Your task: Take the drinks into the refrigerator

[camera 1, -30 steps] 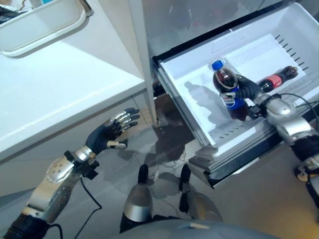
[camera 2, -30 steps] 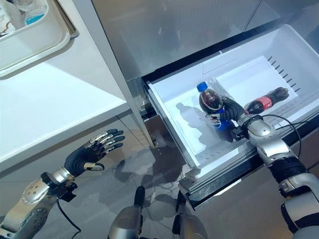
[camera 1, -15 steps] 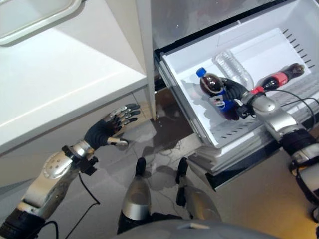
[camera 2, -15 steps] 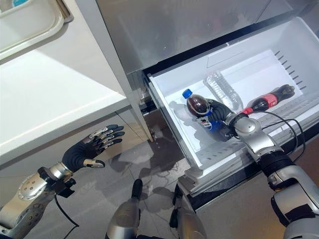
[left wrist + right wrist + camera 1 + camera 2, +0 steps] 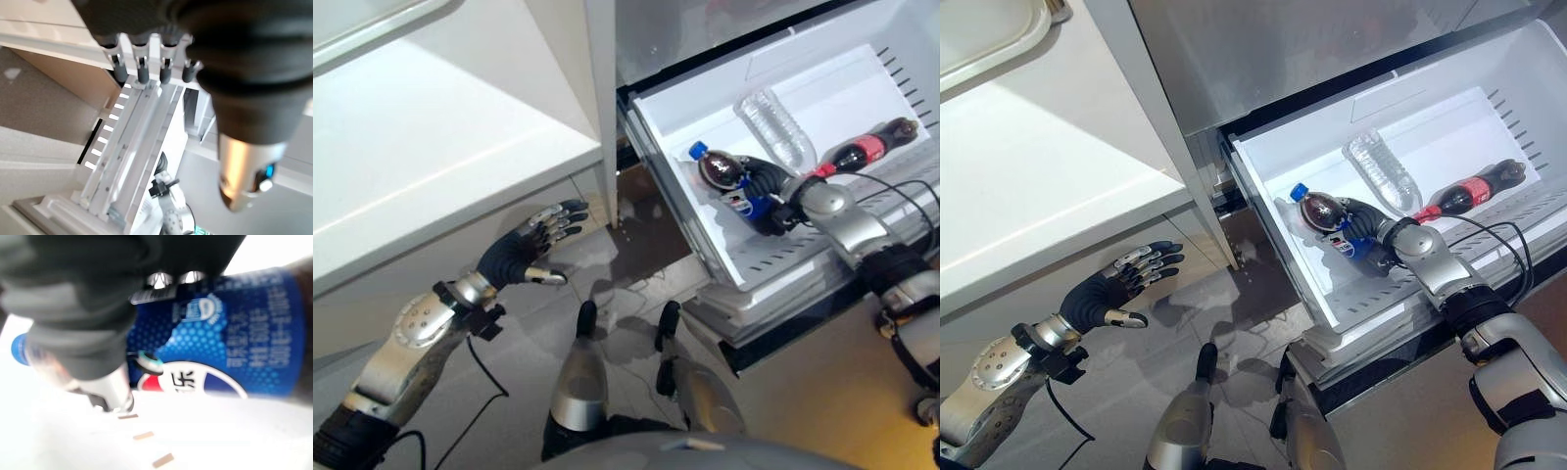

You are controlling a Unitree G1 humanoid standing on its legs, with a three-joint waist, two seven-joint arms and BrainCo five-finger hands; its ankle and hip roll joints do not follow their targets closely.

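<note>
Left eye view, left to right: left hand [image 5: 514, 257] hovering over the floor beneath the white counter [image 5: 431, 157], fingers spread, grasping nothing. Right hand [image 5: 766, 183] clasping the blue-capped cola bottle [image 5: 724, 177], which is lying tilted inside the open refrigerator drawer [image 5: 675, 162]. Clear water bottle [image 5: 775, 127] and red-labelled cola bottle [image 5: 867, 149] are lying further right.
</note>
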